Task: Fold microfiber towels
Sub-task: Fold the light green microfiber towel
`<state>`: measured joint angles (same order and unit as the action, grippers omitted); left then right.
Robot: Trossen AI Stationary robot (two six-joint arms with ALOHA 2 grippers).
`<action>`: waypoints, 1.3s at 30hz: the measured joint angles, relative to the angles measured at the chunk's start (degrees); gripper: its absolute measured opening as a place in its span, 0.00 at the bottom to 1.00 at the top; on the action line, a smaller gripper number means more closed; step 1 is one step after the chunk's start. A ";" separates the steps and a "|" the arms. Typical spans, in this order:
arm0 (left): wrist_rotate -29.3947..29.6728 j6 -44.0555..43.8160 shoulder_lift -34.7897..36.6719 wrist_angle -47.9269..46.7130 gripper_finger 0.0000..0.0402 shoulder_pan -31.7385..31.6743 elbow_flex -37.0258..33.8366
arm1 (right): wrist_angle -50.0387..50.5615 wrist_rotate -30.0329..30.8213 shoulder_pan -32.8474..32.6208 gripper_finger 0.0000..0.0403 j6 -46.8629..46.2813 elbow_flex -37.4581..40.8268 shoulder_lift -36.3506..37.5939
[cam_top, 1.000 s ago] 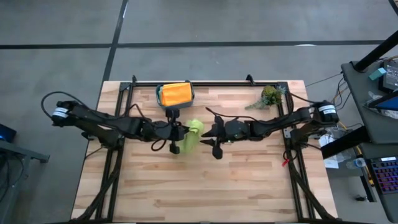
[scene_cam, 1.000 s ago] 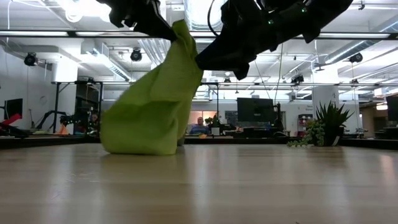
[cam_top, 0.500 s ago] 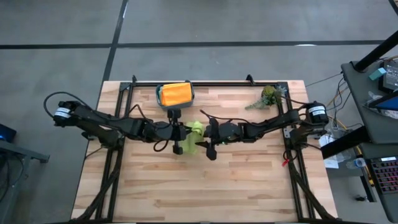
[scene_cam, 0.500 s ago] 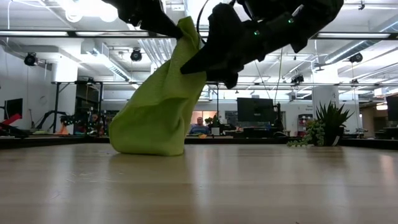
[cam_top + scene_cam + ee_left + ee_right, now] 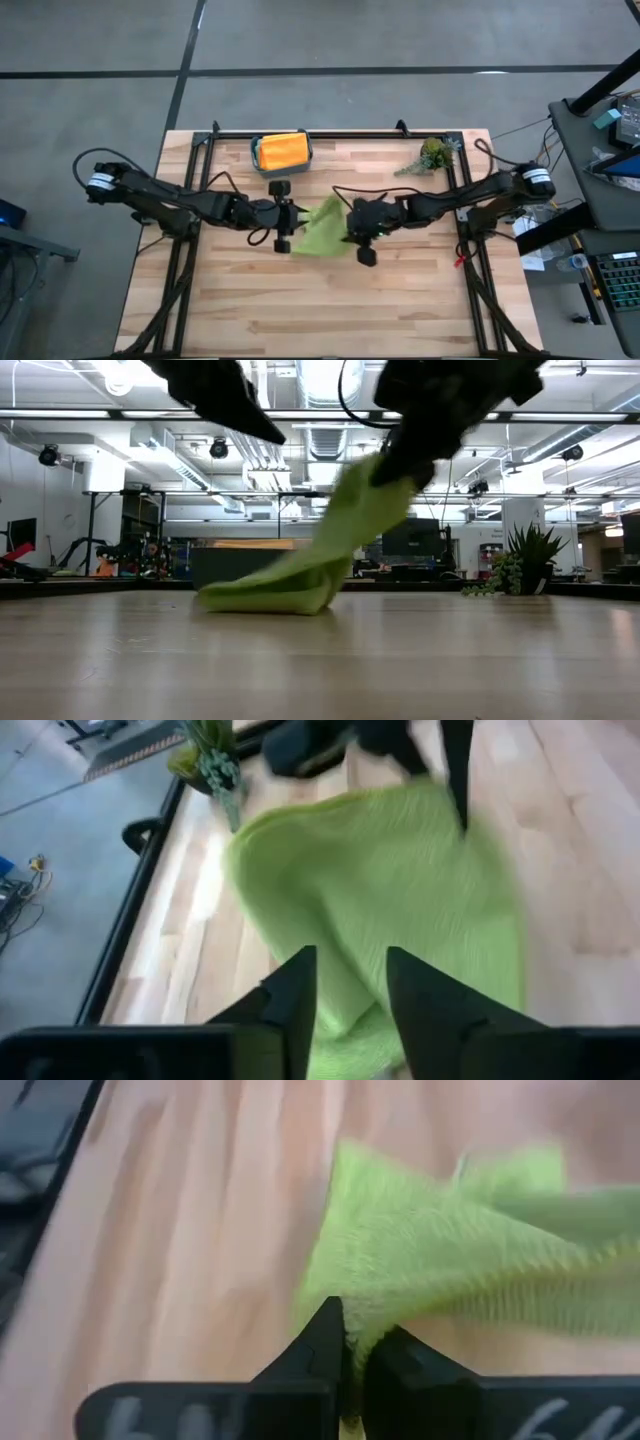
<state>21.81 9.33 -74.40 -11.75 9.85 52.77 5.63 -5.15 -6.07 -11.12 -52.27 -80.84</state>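
The table point(image 5: 250, 300) carries one cloth in play: the lime towel point(image 5: 322, 228), lying mid-table just in front of the bin point(image 5: 282, 152), one end on the wood and the other lifted. The step in hand looks like spreading it out before any fold. The right gripper point(image 5: 352, 233) is pinched shut on the towel's raised corner, on the side away from the bin; in the low view the cloth hangs from it in a slope down to a bunched heap on the wood. The left gripper point(image 5: 291, 215), on the towel's other side, has its fingers point(image 5: 300, 995) parted with cloth below them but none visibly between, so it seems to have let go. The next move probably calls for the right arm to draw the corner out and lay it flat, and the left to retake an edge. The bin, at the table's back edge, holds an orange towel point(image 5: 282, 150). A sprig point(image 5: 431, 155) lies well off to the bin's right. Nothing stands in the way.
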 joint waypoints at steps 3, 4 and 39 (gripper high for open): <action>-0.14 0.03 -0.03 0.76 0.32 -0.13 -1.32 | 8.62 -6.46 -0.82 0.02 -3.77 0.00 2.03; -0.16 0.08 -0.03 1.27 0.33 -0.33 -1.83 | 11.67 -8.97 -1.16 0.02 -5.62 0.00 2.40; -29.83 -13.27 -36.50 26.16 0.44 -20.69 13.57 | 25.79 -12.46 -4.95 0.02 -18.25 0.42 -0.18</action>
<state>-8.02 -3.94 -110.91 14.41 -10.85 66.33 31.42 -17.61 -11.02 -29.36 -51.86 -81.01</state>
